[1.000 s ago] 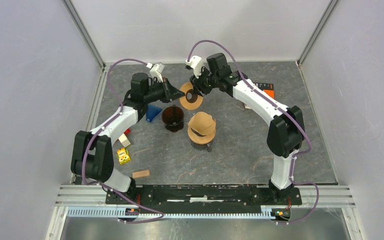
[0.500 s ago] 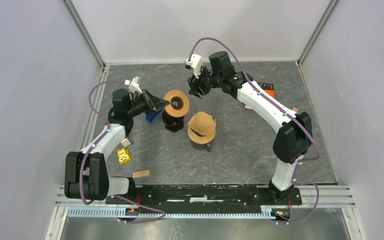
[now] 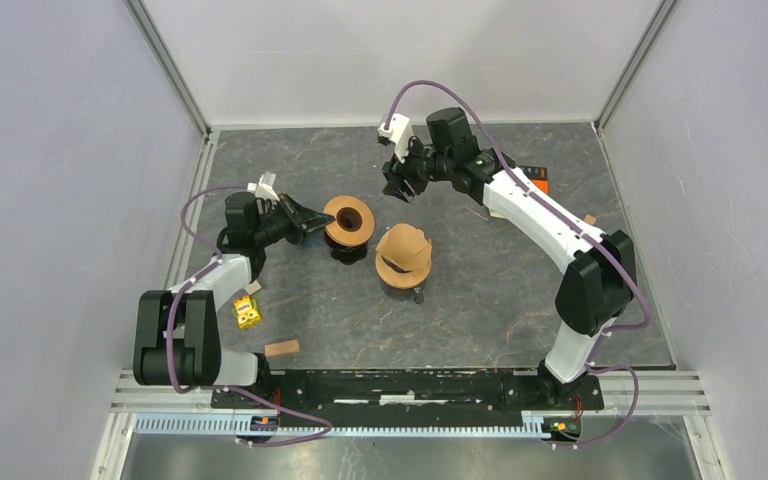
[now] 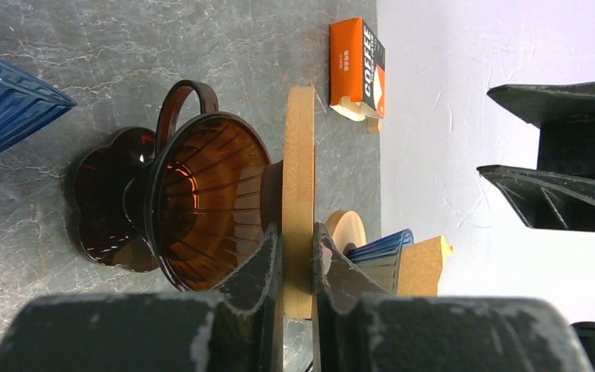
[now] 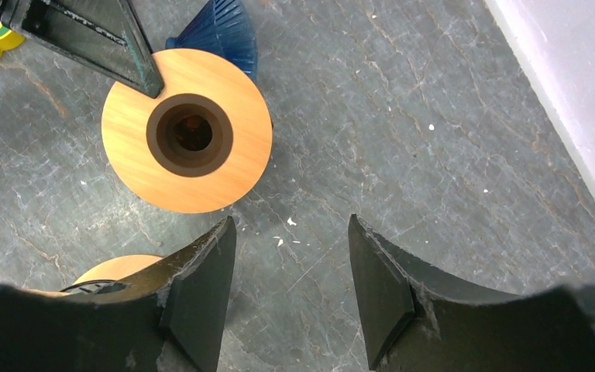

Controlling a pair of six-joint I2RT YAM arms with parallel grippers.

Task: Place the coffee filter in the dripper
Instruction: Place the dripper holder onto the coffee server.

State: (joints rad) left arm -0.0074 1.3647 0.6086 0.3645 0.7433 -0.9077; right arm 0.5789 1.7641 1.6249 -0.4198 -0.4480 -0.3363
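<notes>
My left gripper point(image 3: 310, 217) is shut on the edge of a round wooden collar point(image 3: 348, 217) with a centre hole. In the left wrist view the pads point(image 4: 271, 256) pinch that collar point(image 4: 298, 155), and an amber ribbed dripper cone point(image 4: 201, 201) stands below it, mouth up. The collar hovers over this dark brown dripper point(image 3: 346, 246) standing on the table. The tan paper coffee filter point(image 3: 403, 252) sits on a separate stand to the right. My right gripper point(image 3: 400, 187) is open and empty, above bare table behind the collar point(image 5: 187, 129).
A blue ribbed cone point(image 5: 221, 27) lies left of the brown dripper, also in the left wrist view point(image 4: 8, 93). An orange coffee box point(image 3: 530, 180) lies at the back right. A yellow box point(image 3: 247, 312) and a wood block point(image 3: 281, 347) lie front left.
My right gripper let go of the wooden collar and drew back a little. My left arm carried the collar left and towards me, over the dark brown dripper.
</notes>
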